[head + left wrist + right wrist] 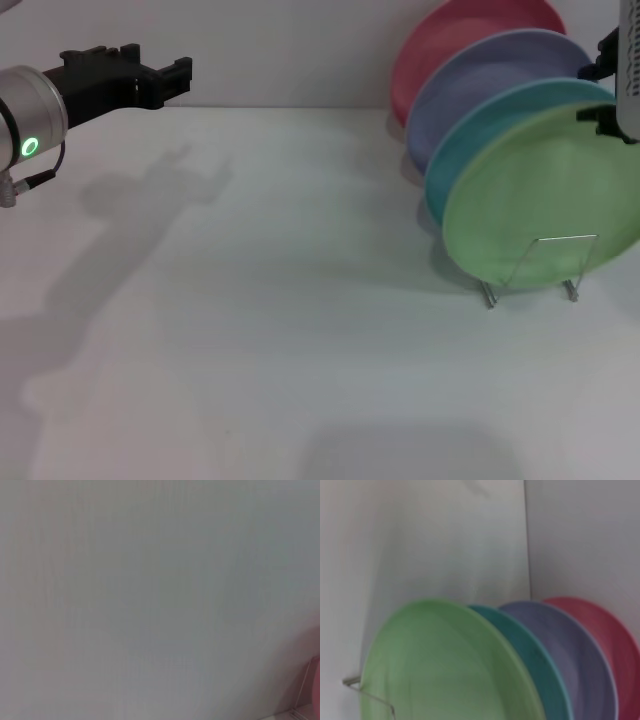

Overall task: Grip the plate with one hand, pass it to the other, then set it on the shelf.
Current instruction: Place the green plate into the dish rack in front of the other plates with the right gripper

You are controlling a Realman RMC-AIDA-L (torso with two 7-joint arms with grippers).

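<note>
The light-green plate (540, 200) stands upright in the front slot of the wire shelf (560, 240), leaning back against a turquoise plate (470, 150). In the right wrist view the plate (440, 670) fills the lower part, with a bit of the shelf wire (370, 695) at its edge. My right gripper (610, 120) hangs at the plate's upper right rim, mostly cut off by the picture's edge. My left gripper (160, 62) is raised far to the left, open and holding nothing, well away from the plates.
Behind the turquoise plate, a lavender plate (490, 85) and a pink plate (440, 50) stand in the same shelf. The white table (250, 320) stretches left and forward of the shelf. A white wall stands behind.
</note>
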